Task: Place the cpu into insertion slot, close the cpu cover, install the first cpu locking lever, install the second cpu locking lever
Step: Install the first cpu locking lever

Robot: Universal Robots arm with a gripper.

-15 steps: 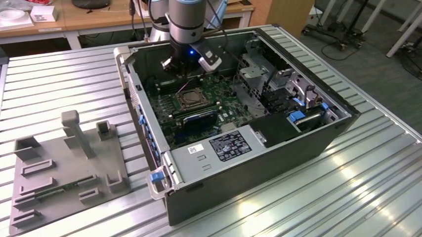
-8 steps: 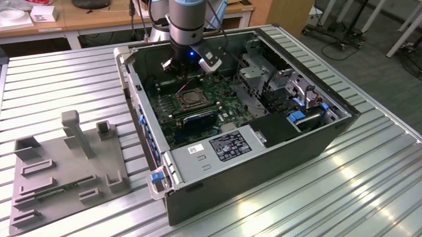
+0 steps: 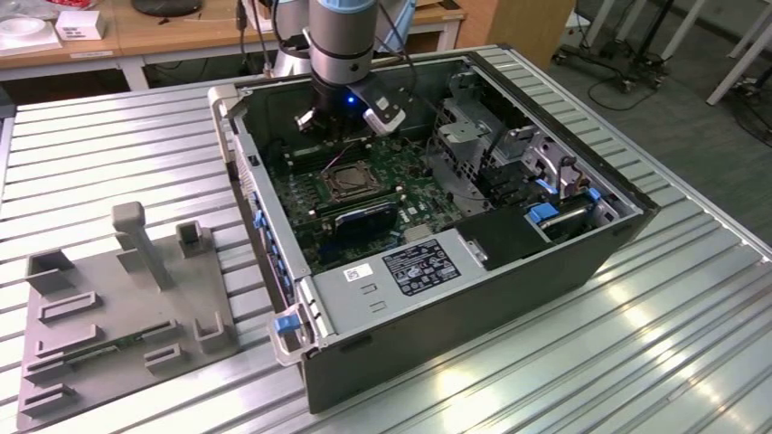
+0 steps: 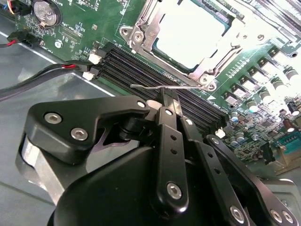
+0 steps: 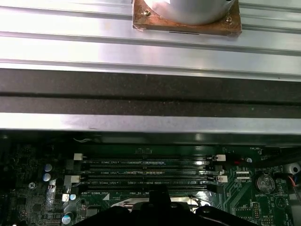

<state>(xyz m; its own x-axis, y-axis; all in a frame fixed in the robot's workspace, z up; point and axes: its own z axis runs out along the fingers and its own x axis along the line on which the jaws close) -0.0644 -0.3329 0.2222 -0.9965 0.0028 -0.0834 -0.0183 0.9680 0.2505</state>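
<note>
We see the gripper (image 4: 166, 99), fingers pressed together, tip at a thin locking lever (image 4: 151, 86) just beside the cpu cover (image 4: 146, 34) (lying flat over the cpu (image 4: 188, 33)).

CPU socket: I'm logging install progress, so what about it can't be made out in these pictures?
cpu: second wrist view, glare whites out its top.
cpu cover: same view, far side cut off by the picture's edge.
locking lever: same view, whether the gripper touches it is unclear.
insertion slot: exterior view, too small to judge latching.
</note>
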